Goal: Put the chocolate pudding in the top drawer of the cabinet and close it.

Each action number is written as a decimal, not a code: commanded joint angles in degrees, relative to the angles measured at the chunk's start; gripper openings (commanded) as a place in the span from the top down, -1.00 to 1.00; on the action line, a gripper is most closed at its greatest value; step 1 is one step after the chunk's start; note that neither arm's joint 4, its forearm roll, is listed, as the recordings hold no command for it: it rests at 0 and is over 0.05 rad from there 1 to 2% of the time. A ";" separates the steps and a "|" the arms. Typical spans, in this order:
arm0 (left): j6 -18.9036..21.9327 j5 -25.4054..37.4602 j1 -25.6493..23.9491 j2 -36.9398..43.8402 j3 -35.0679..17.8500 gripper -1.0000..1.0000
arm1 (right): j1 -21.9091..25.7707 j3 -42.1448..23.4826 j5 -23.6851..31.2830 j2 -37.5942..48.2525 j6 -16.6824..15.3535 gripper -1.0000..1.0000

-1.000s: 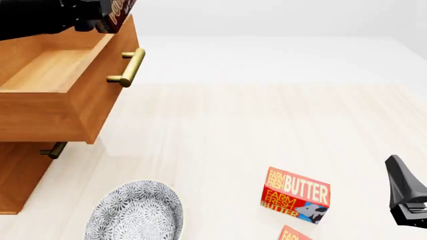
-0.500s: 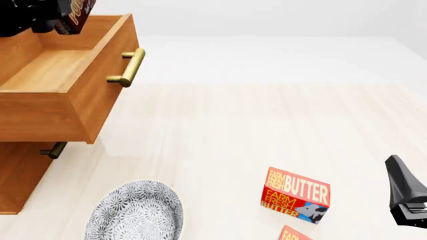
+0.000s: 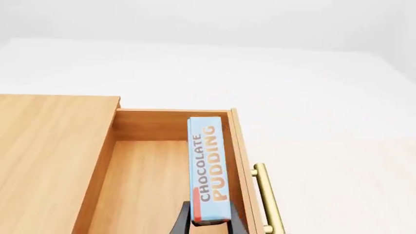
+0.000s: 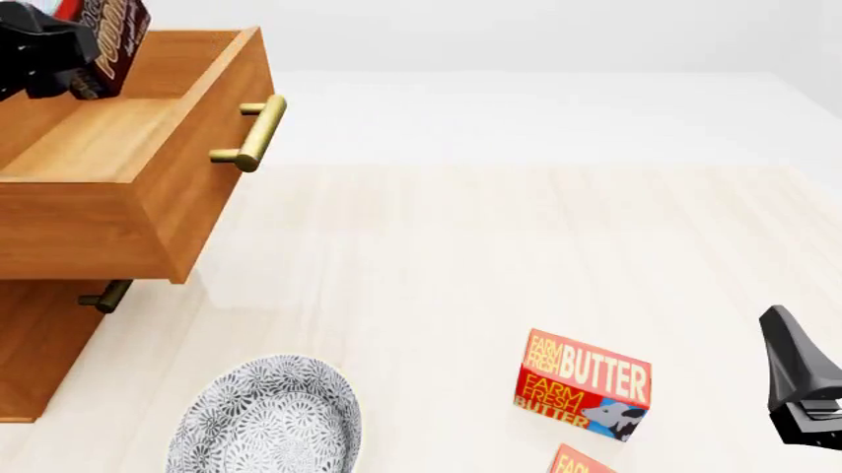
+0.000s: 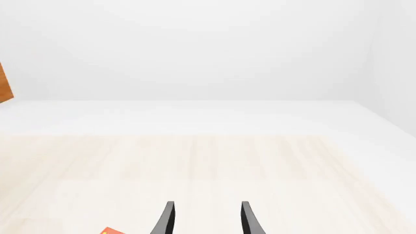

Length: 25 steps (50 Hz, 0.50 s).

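Now your left gripper [image 3: 206, 225] is clamped on the chocolate pudding [image 3: 209, 168], held above the open top drawer [image 4: 93, 138]; your right gripper [image 5: 205, 220] sits spread apart over the desk [image 4: 526, 256].

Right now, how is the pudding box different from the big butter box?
The chocolate pudding is light blue and slim; the butter box is red and bigger. The pudding is held by the left gripper over the open top drawer; the butter sits on the table, untouched. Both are lettered boxes.
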 commanded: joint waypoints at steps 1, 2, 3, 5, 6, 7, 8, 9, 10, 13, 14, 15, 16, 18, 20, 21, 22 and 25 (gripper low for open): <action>-0.17 -0.90 1.83 -0.13 2.12 1.00 | 0.00 0.00 0.00 0.00 -0.01 -1.00; -0.17 -0.90 1.83 -0.13 2.13 1.00 | 0.00 0.00 0.00 0.00 -0.01 -1.00; -0.33 -1.23 2.10 0.00 2.53 1.00 | -0.01 0.00 0.00 0.00 0.00 -1.00; -0.50 -1.57 2.01 0.31 2.82 1.00 | 0.00 0.00 0.00 0.00 0.01 -1.00; -0.49 -1.78 2.33 0.50 2.95 1.00 | 0.00 0.00 0.01 -0.02 -0.01 -1.00; -0.56 -1.60 2.47 0.49 2.83 1.00 | -0.01 0.00 0.00 0.01 0.01 -1.00; -0.46 -1.65 2.55 0.76 2.84 1.00 | 0.02 0.00 -0.01 0.01 -0.02 -1.00; -0.43 -1.55 2.88 0.73 2.86 1.00 | 0.01 0.00 0.00 -0.01 -0.01 -1.00; -0.43 -1.55 2.88 0.73 2.86 1.00 | 0.01 0.00 0.00 -0.01 -0.01 -1.00; -0.32 -1.76 3.58 1.17 3.03 1.00 | -0.01 0.00 0.01 -0.01 -0.01 -1.00; -0.45 -1.70 3.95 1.12 3.02 1.00 | 0.00 0.00 0.01 -0.02 0.00 -1.00; -0.42 -1.83 4.09 1.23 3.16 1.00 | 0.00 0.00 0.00 0.01 0.01 -1.00; -0.53 -1.95 4.21 1.32 3.26 1.00 | 0.00 0.00 0.00 -0.01 0.02 -1.00; -0.59 -2.39 4.57 1.55 3.63 1.00 | 0.00 0.00 0.00 0.00 0.00 -1.00; -0.70 -2.74 5.18 1.75 4.00 1.00 | -0.01 0.00 0.01 -0.01 -0.01 -1.00; -0.74 -2.89 5.31 1.85 4.18 1.00 | 0.00 0.00 0.00 0.00 0.00 -1.00; -0.79 -2.98 5.51 1.92 4.33 1.00 | 0.00 0.00 0.00 -0.01 0.00 -1.00; -0.75 -3.03 5.65 2.08 4.28 1.00 | 0.01 0.00 0.00 0.01 0.01 -1.00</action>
